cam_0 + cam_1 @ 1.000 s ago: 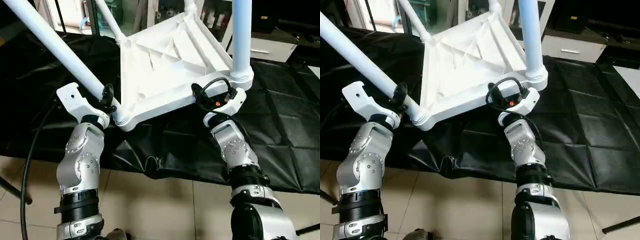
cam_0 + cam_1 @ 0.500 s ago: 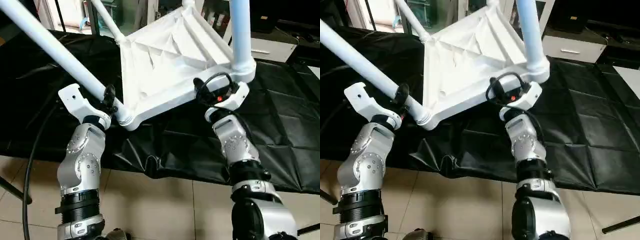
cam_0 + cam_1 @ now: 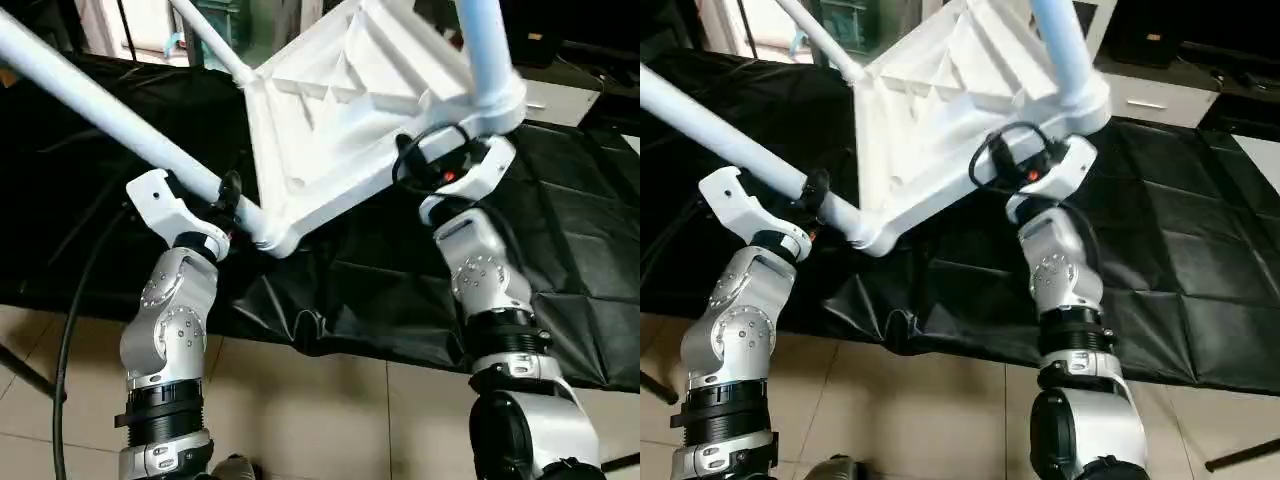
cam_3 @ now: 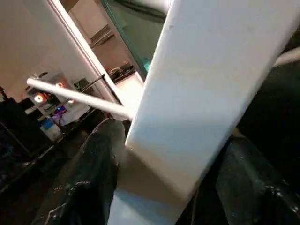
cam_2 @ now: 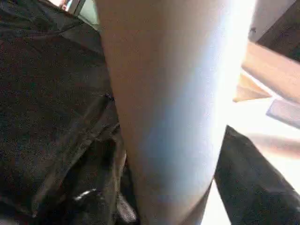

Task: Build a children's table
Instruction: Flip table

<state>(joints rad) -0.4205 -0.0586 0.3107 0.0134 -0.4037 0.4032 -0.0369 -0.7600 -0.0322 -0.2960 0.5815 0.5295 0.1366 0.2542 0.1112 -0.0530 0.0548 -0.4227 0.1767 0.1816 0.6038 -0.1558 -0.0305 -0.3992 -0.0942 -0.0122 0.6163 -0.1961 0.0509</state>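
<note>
The children's table is held up off the black sheet, its white top [image 3: 340,120] tilted steeply with the ribbed underside toward me. One long white leg [image 3: 100,100] runs from the upper left into the near corner socket [image 3: 268,235]. My left gripper [image 3: 228,195] is shut on that leg just above the socket; the leg [image 5: 168,108] fills the left wrist view beside a black finger [image 5: 101,187]. My right gripper [image 3: 440,165] is shut on the top's rim [image 4: 206,93] below the right corner, where a second leg [image 3: 485,45] rises. A third leg [image 3: 212,42] sticks out at the back.
The large work table under a crinkled black sheet [image 3: 580,230] spreads beneath and beyond the held piece, with its front edge hanging over the tiled floor [image 3: 330,400]. A white cabinet [image 3: 560,100] stands behind on the right. A black cable [image 3: 68,330] loops beside my left arm.
The right gripper has risen with the rim, so the top now stands steeper and its right corner higher. The left gripper keeps its hold on the leg and has shifted a little.
</note>
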